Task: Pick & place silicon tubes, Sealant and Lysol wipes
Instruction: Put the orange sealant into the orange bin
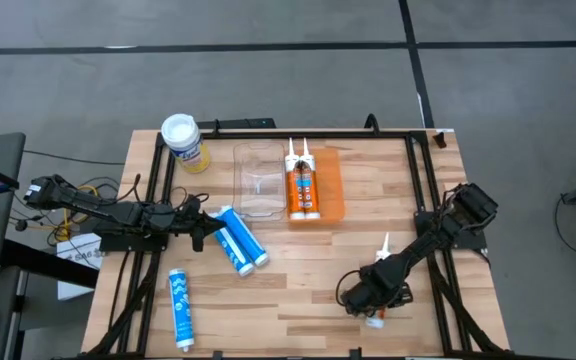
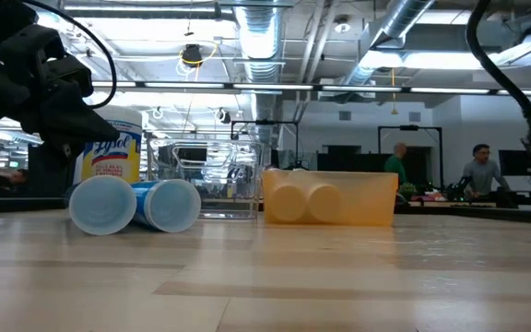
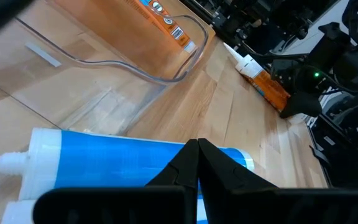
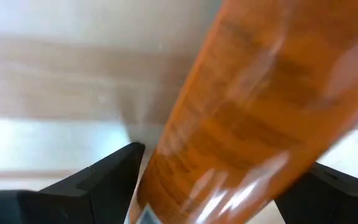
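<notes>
High view, left to right: lone blue tube (image 1: 179, 308) near front edge; left gripper (image 1: 201, 231) pinched together, above paired blue tubes (image 1: 239, 239); Lysol wipes (image 1: 184, 141) upright at back; clear tray (image 1: 258, 180); orange tubes (image 1: 302, 186) in orange tray (image 1: 329, 186); right gripper (image 1: 372, 296) spread wide, apparently straddling an orange tube (image 4: 241, 124)

We see: table (image 1: 368, 300) wooden | two people (image 2: 479, 171) far behind | ducts (image 2: 256, 37) overhead | cables (image 1: 88, 190) beside table
</notes>
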